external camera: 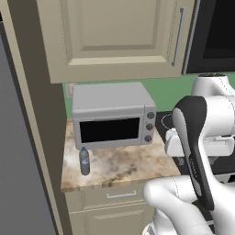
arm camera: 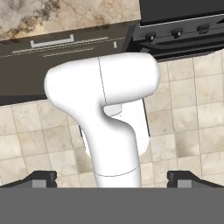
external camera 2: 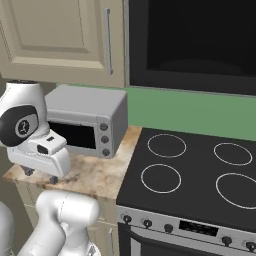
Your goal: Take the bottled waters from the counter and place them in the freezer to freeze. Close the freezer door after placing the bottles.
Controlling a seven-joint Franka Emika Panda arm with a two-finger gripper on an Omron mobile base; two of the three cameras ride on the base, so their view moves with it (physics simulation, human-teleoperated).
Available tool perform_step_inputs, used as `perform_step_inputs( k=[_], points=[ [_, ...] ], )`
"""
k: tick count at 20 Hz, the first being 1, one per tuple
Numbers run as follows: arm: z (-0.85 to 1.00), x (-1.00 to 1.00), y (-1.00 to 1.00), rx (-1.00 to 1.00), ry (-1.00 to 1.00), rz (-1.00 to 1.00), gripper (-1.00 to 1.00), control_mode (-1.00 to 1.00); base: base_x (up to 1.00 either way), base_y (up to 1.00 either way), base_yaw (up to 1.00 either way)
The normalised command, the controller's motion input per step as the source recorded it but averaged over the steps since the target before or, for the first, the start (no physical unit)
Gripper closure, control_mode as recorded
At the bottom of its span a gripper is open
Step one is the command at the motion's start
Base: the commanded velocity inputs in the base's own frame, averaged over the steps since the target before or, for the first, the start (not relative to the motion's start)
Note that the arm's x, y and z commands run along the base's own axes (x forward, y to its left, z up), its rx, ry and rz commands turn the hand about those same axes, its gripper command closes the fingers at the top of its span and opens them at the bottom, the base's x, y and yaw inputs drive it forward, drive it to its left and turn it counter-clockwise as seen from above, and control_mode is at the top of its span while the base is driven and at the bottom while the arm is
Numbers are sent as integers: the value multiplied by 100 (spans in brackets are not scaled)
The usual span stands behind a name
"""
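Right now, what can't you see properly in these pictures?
- Second water bottle: one bottle stands on the counter in the left base view; any other is not to be found.
- Freezer: just a grey strip at the left edge, cut off; door open or shut unclear.
- Bottle label: too small to read.
- Counter's left part in the right base view: hidden behind the white arm.

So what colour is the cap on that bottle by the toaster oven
Bluish, on a translucent grey bottle standing on the counter; the left base view shows it best.
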Motion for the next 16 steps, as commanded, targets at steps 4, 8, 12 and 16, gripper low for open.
perform_step_inputs(
  k=[4, 8, 12, 16],
  points=[
    [0, 0, 0, 0, 0, 0, -100, 100, 0, 0, 0],
    [0, 0, 0, 0, 0, 0, -100, 100, 0, 0, 1],
    [0, 0, 0, 0, 0, 0, -100, 100, 0, 0, 2],
    [0, 3, 14, -2, -13, 2, -100, -100, 0, 0, 0]
  ],
)
